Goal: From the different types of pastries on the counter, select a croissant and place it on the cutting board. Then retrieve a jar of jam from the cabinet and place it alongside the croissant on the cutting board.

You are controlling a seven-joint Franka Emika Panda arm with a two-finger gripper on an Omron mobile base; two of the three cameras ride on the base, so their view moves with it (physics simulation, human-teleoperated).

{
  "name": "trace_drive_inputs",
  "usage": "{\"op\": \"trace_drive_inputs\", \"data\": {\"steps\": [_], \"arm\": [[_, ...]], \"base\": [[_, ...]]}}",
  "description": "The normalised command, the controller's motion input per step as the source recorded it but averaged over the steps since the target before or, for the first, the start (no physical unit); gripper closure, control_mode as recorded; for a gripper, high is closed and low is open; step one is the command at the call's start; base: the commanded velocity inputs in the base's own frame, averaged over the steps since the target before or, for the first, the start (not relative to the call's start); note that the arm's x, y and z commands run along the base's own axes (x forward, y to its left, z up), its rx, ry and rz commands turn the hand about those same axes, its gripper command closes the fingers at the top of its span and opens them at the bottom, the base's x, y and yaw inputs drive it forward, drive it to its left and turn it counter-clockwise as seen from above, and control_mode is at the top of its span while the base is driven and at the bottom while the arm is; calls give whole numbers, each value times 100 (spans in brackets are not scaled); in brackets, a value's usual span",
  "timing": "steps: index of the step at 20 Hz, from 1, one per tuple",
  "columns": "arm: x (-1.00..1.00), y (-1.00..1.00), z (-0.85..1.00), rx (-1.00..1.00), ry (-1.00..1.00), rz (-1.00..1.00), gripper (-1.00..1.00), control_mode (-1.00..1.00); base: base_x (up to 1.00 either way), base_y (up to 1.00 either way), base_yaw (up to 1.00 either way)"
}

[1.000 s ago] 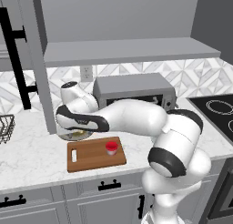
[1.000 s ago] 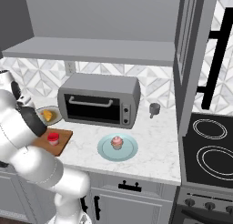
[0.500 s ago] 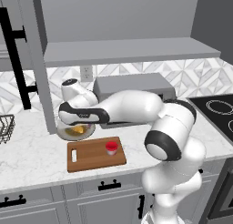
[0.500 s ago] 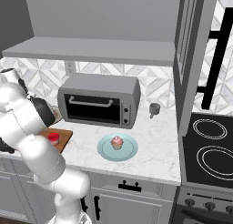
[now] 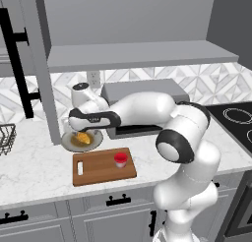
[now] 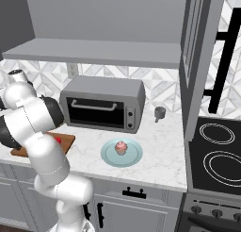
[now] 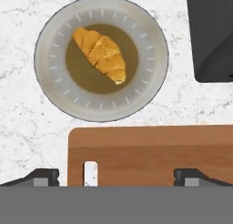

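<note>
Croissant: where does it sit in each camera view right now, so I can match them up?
Left base view: croissant on the plate, behind the cutting board.
Right base view: not in it.
Hand view: upper middle, on the plate.
Shared landmark: the cutting board.

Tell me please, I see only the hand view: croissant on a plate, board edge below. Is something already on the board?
Observer: Yes. In the left base view a jar of jam stands on the cutting board, toward its right end.
Operator: And the other pastry, where is it?
Observer: The cupcake sits on a light blue plate in front of the toaster oven, in the right base view.
Operator: Is the gripper touching the croissant?
Observer: No. The gripper hangs above the croissant, jaws open.
</note>
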Motion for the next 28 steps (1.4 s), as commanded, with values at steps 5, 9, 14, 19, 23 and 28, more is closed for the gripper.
{"op": "trace_drive_inputs", "data": {"steps": [5,9,14,19,23,28], "arm": [[40,0,0,0,-19,0,-100,-100],[23,-19,-2,3,-6,0,-100,-100],[37,-20,-18,9,-1,0,-100,-100],[18,16,-26,3,-4,0,-100,-100],[21,44,-16,0,-2,0,-100,-100],[16,16,-3,0,0,0,-100,-100]], "base": [[0,0,0],[0,0,0],[0,0,0],[0,0,0],[0,0,0],[0,0,0]]}}
